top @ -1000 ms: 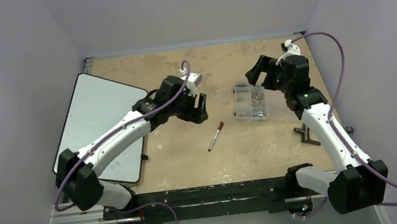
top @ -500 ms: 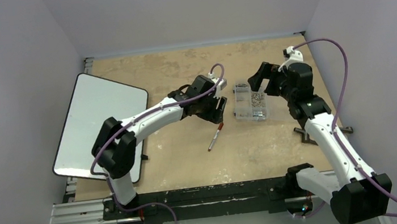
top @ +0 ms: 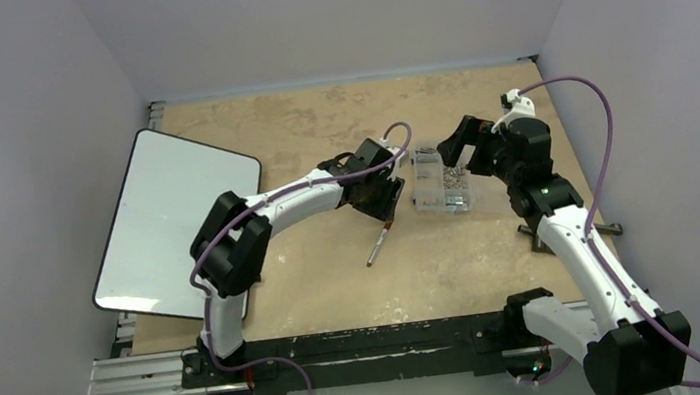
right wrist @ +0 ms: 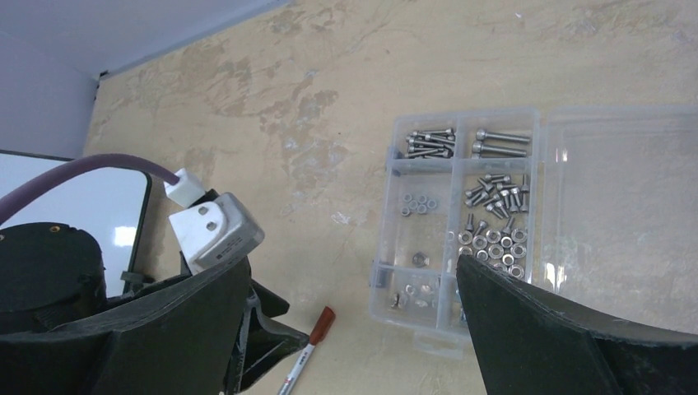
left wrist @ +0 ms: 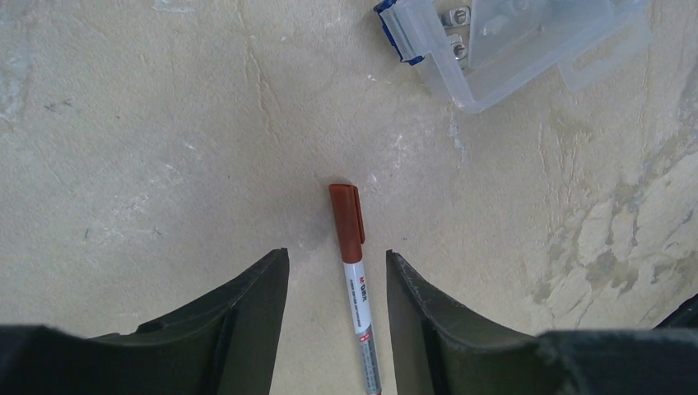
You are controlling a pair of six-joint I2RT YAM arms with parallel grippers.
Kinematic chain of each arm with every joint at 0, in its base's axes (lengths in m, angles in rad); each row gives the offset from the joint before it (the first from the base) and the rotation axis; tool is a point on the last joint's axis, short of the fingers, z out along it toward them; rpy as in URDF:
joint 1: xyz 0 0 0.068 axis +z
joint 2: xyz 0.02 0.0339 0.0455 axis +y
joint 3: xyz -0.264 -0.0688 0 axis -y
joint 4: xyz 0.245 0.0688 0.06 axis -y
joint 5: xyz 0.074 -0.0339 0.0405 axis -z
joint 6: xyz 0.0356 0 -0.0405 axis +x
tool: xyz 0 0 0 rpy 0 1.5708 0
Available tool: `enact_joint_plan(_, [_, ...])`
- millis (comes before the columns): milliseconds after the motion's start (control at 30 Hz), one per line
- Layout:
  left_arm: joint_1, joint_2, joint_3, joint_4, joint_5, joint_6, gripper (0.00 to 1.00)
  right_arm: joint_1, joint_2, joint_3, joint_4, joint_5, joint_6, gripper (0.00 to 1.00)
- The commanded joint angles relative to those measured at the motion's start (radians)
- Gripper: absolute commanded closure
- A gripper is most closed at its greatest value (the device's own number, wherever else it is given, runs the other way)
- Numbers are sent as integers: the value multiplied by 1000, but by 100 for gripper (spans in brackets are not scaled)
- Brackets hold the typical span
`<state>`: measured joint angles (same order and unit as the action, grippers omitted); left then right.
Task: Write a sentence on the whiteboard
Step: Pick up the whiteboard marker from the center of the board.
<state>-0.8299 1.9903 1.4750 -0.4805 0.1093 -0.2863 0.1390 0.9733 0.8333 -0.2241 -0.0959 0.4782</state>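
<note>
Both left gripper (left wrist: 336, 253) fingers (left wrist: 251, 317) apart, red-capped marker (left wrist: 349, 226) between them

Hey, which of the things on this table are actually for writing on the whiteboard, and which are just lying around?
For the job:
- whiteboard, on the table's left side
- red-capped marker, lying flat, framed by the open left gripper

Lying about:
- clear compartment box of screws and nuts
- black metal piece at the table's right edge

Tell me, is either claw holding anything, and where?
Nothing is held. The left gripper straddles the marker without touching it; the right gripper hangs open, empty.
</note>
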Motion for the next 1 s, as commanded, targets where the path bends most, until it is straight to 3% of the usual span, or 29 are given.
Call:
enact_joint_plan(0, [-21, 31, 48, 10, -39, 29, 55, 2, -18, -2, 24, 1, 7, 1])
enact_joint_plan(300, [-54, 92, 33, 38, -88, 35, 65, 2, -8, -13, 18, -2, 3, 1])
enact_joint_plan(333, [-55, 100, 32, 39, -96, 34, 69, 2, -8, -13, 18, -2, 3, 1])
enact_joint_plan(467, [-57, 130, 36, 49, -104, 20, 100, 1, -8, -11, 14, -5, 2, 1])
enact_joint_plan(633, [-57, 87, 28, 26, -106, -9, 100, 2, -12, -6, -1, -17, -1, 1])
enact_joint_plan(767, [-52, -11, 48, -48, -189, -51, 100, 2, -30, -8, 6, -54, -3, 1])
enact_joint_plan(967, [14, -181, 79, -121, -222, -218, 100, 2, -109, -60, 98, -108, 20, 1])
